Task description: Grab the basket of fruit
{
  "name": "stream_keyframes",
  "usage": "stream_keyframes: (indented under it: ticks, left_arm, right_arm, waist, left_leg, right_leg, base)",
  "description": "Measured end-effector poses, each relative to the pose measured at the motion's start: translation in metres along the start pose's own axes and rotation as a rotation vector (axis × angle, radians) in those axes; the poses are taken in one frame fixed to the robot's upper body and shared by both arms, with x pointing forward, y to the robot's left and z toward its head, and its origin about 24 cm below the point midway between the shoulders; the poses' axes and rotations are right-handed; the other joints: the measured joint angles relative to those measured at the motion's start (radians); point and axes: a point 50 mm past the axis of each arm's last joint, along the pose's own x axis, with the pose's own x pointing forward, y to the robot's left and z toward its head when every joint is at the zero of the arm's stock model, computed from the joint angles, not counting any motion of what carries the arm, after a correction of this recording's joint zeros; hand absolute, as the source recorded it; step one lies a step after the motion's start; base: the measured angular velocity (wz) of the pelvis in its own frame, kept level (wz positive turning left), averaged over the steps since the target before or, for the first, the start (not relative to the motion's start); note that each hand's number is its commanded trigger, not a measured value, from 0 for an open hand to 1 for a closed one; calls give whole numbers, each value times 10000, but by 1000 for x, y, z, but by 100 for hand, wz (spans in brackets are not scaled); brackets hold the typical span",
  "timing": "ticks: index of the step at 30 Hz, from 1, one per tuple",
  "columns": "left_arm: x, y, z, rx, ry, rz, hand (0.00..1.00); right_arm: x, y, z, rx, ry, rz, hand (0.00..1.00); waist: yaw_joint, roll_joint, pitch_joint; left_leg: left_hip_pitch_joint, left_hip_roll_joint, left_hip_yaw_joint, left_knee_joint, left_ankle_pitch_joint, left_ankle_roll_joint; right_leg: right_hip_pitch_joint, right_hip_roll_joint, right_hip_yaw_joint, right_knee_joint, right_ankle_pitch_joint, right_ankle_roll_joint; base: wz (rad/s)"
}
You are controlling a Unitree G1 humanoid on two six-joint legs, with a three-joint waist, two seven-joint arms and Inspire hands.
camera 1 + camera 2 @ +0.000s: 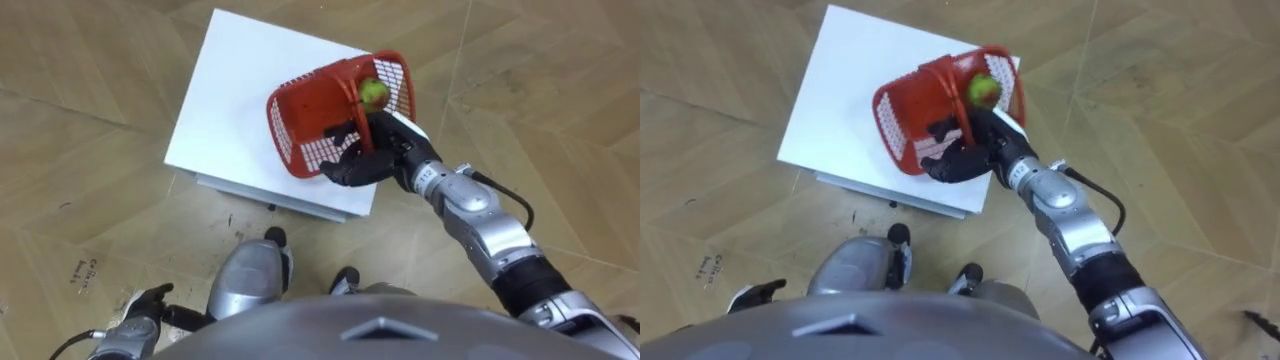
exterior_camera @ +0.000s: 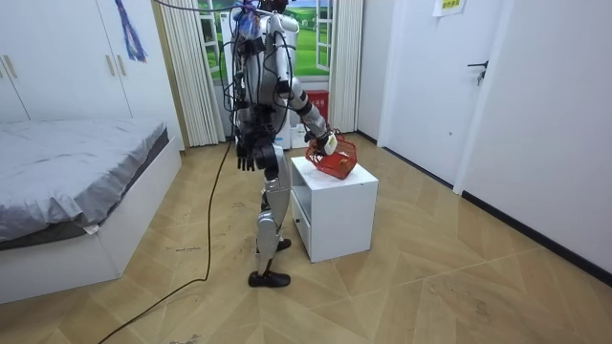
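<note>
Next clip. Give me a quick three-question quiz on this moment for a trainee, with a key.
1. True or false: the left hand grips the red basket.
2. What lies in the basket? A) a green fruit B) a banana C) nothing
3. Fill in: the right hand holds the tilted basket over the white ____.
Key: 1 false, it hangs open at the robot's side; 2 A; 3 cabinet.
</note>
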Motion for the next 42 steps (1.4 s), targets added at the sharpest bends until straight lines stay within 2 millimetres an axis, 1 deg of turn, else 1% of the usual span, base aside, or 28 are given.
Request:
stream_keyframes:
  ticks: [6, 10, 12, 17, 21, 29, 31, 33, 34, 36, 37, 39, 40, 42]
  left_arm:
    - [0, -1, -1, -4, 43, 7, 0]
    - [0, -3, -2, 67, 148, -42, 0]
    - [0, -3, -2, 78, 160, -38, 0]
    - [0, -3, -3, 85, 177, -46, 0]
    - [0, -4, -3, 171, 176, -72, 0]
    - [-1, -6, -7, 256, 258, -124, 0]
    - [-1, -6, -8, 250, 261, -146, 0]
    - [-1, -10, -8, 190, 263, -238, 0]
    - [-1, -11, -8, 166, 262, -266, 0]
    - [-2, -14, -7, 137, 142, -325, 0]
    - [-2, -14, -8, 134, 133, -326, 0]
    - [-2, -16, -11, 150, 131, -379, 0]
    - [-3, -17, -13, 139, 151, -391, 0]
    - [-4, -18, -17, 126, 209, -406, 0]
  right_arm:
    - [1, 4, -1, -16, 29, 240, 0]
    - [1, 5, -1, -45, 44, 354, 0]
    - [1, 6, -1, -25, 59, 359, 0]
    - [1, 6, 0, 58, -36, 421, 0]
    - [1, 6, 1, 55, -72, 432, 0]
    - [-3, 8, -2, 156, -86, 326, 0]
    - [-5, 10, -2, 201, -182, 349, 0]
    - [-6, 13, 6, 175, -555, 359, 0]
    - [-6, 13, 9, 164, -692, 351, 0]
    - [-6, 12, 23, 186, -1468, 139, 0]
    - [-6, 11, 26, 248, -1657, 34, 0]
    - [-8, 8, 43, 207, -2429, -387, 0]
    - [-9, 7, 46, 211, -2624, -499, 0]
    - [-14, 3, 57, 141, -3269, -1125, 0]
  waist:
    - [6, 34, 28]
    - [30, 25, 25]
    - [-9, 18, 21]
    - [-12, -71, 29]
    - [-28, -112, 47]
    - [-27, -128, 41]
    - [-30, -86, 70]
    - [-33, 29, 146]
    - [-35, 47, 142]
    - [-35, 99, 154]
    - [-31, 102, 151]
    - [-43, 98, 110]
    - [-59, 110, 107]
    - [-157, 185, 59]
  left_leg:
    - [-81, -1, -89, 44, -3, 4]
    - [-171, 2, -81, 52, -13, 18]
    - [-239, -2, -122, 136, -14, 23]
    - [-237, -13, -157, 180, -13, 25]
    - [-240, -29, -292, 195, -27, 37]
    - [-209, -21, -252, 248, -39, 54]
    - [-165, -25, -252, 256, -46, 58]
    - [-88, 0, -233, 346, -118, 57]
    - [-73, 0, -222, 345, -121, 58]
    - [-62, 8, -174, 335, -121, 62]
    - [-59, 13, -156, 331, -121, 62]
    - [-54, 46, -20, 306, -119, 64]
    - [-39, 44, -2, 299, -119, 64]
    - [31, 40, 33, 282, -121, 70]
  right_leg:
    - [-14, -5, -123, -4, 0, 0]
    - [-148, -12, -137, 18, 0, -1]
    - [-121, -26, -274, 24, 1, -2]
    - [-84, -32, -336, 38, 1, -1]
    - [19, -34, -555, 31, -1, 1]
    - [46, -43, -546, 41, -2, 3]
    - [73, -45, -543, 41, -1, 2]
    - [192, -27, -473, 64, -2, 4]
    - [189, -25, -440, 65, -3, 4]
    - [163, -26, -391, 65, -3, 4]
    - [123, -26, -378, 67, -3, 4]
    - [9, -37, -233, 156, -3, 3]
    - [2, -43, -221, 153, -3, 3]
    - [25, -62, -212, 172, -3, 3]
  base:
    - [3]
    - [0]
    - [5]
    - [3]
    - [10]
    - [0]
    - [0]
    - [-5]
    - [-7]
    - [-5]
    - [-12]
    - [-17]
    - [-8]
    - [-5]
